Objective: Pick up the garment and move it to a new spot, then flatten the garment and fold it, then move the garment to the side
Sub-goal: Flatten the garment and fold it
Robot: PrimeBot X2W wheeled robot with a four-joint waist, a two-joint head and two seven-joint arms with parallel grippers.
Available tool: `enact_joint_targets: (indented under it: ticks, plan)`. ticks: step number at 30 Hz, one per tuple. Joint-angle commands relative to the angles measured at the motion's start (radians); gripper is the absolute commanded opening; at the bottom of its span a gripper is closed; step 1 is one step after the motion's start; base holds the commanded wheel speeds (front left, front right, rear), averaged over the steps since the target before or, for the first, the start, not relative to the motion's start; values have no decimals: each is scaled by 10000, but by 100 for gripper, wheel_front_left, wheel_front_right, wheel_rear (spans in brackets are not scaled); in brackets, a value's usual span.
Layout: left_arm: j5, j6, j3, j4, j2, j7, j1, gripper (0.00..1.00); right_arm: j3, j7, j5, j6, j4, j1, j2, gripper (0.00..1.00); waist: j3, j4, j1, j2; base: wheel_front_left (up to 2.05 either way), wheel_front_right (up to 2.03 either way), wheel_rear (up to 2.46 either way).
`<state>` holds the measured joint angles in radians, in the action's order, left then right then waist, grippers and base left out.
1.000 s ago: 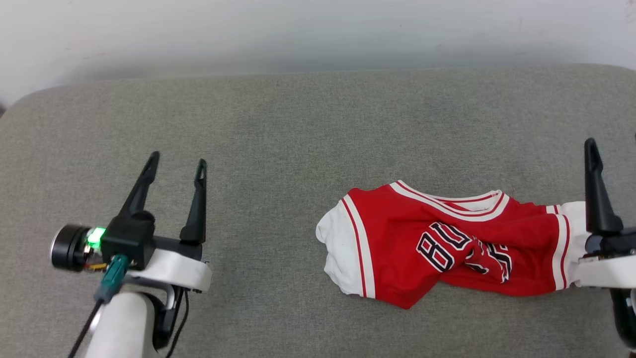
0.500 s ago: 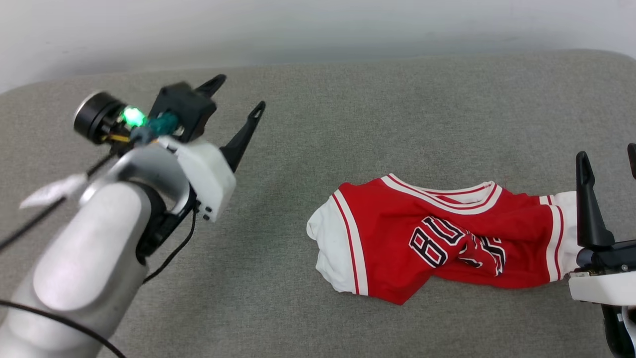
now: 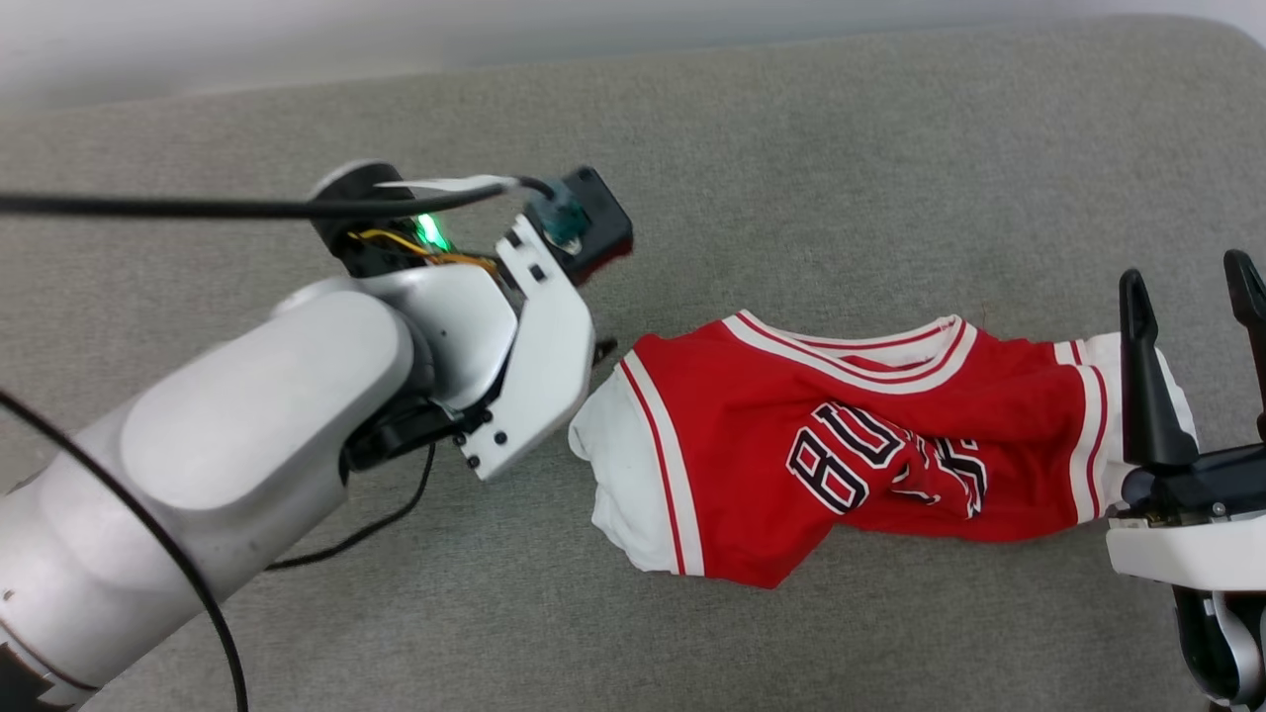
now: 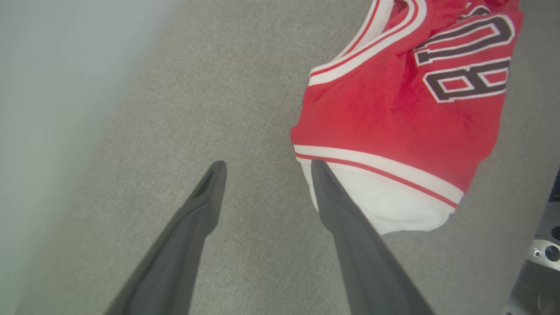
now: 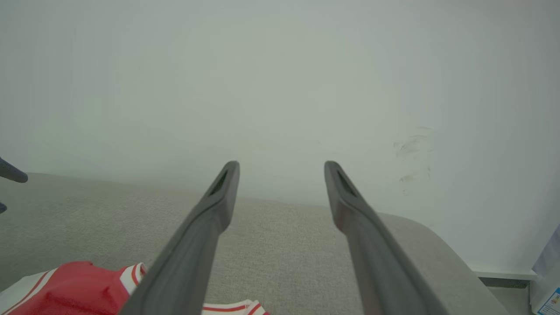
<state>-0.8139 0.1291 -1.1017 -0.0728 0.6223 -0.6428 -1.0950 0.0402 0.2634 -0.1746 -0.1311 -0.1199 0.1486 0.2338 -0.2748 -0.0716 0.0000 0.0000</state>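
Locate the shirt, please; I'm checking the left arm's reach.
Head view: the shirt lies right of centre on the cushion, between the left gripper and right gripper.

A grey woven-fabric cushion with rounded corners [image 3: 791, 148] spreads under and ahead of the left gripper [image 4: 267, 164]. Beyond the tips of the right gripper [image 5: 282, 164] rises a plain pale wall [image 5: 280, 65], faintly smudged to their right. A pale, blue-printed item [image 5: 549, 288] sits low at that gripper's far right.

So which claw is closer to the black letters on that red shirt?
Left. The left claw points at the shirt's left white sleeve, letters just beyond it. The right claw stands by the opposite sleeve, aimed at the wall.
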Motion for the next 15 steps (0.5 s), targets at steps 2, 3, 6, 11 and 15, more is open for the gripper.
enact_joint_targets:
  ticks: [2, 3, 6, 11, 15]
  plan:
    - [-424, 0, -585, -144, -18, -291, -327, 100, -10, 18, 63, 7, -47, 218, -104, 100, -267, -185, 0, 0, 0, 0, 0]
    - [-653, 0, -903, -224, -37, -418, -516, 100, -30, 18, 70, 7, -56, 255, -141, 100, -357, -238, 0, 0, 0, 0, 0]
    - [-1189, 0, -1526, -577, -138, -784, -776, 100, -77, 18, 84, 7, -54, 410, -264, 100, -606, -412, 0, 0, 0, 0, 0]
    - [-1509, 1, -1795, -1071, -263, -1286, -367, 100, -219, 19, 22, 7, 34, 670, -483, 100, -968, -721, 0, 0, 0, 0, 0]
    - [-1286, 2, -1796, -1154, -383, -1974, 203, 100, -307, 19, 41, 7, 83, 820, -614, 100, -1198, -894, 0, 0, 0, 0, 0]
